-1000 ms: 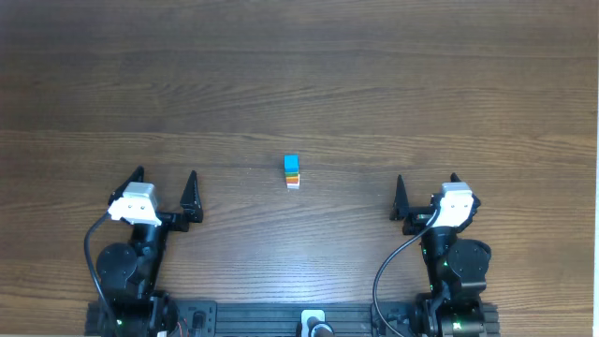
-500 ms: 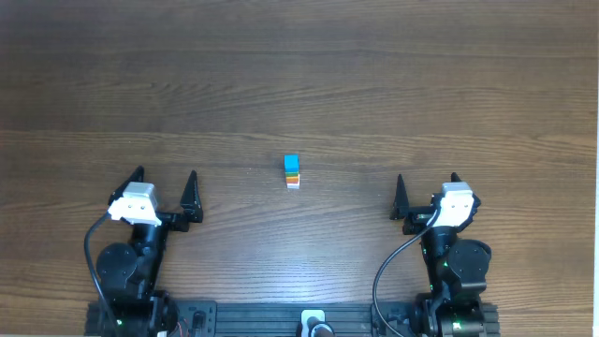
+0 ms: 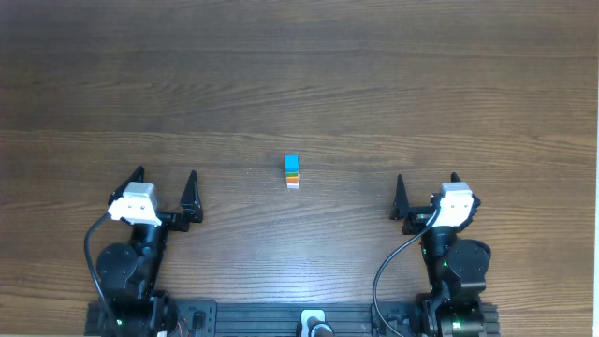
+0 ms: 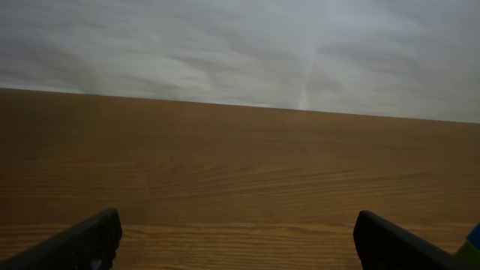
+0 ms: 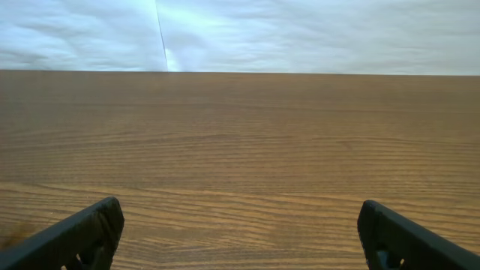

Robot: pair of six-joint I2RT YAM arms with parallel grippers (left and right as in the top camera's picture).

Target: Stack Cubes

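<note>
A small stack of cubes [image 3: 292, 172] stands at the middle of the wooden table, blue on top, orange under it, a white one at the bottom. My left gripper [image 3: 167, 187] rests open near the front left, well to the left of the stack, nothing between its fingers [image 4: 88, 241]. My right gripper [image 3: 426, 190] rests open near the front right, equally far from the stack, and its fingers [image 5: 82, 234] hold nothing. A sliver of the stack [image 4: 472, 244] shows at the edge of the left wrist view.
The wooden table [image 3: 299, 84] stretches bare around the stack. A pale wall [image 5: 300, 34] lies beyond the table's far edge. Both arm bases [image 3: 299, 318] sit on a black rail at the front.
</note>
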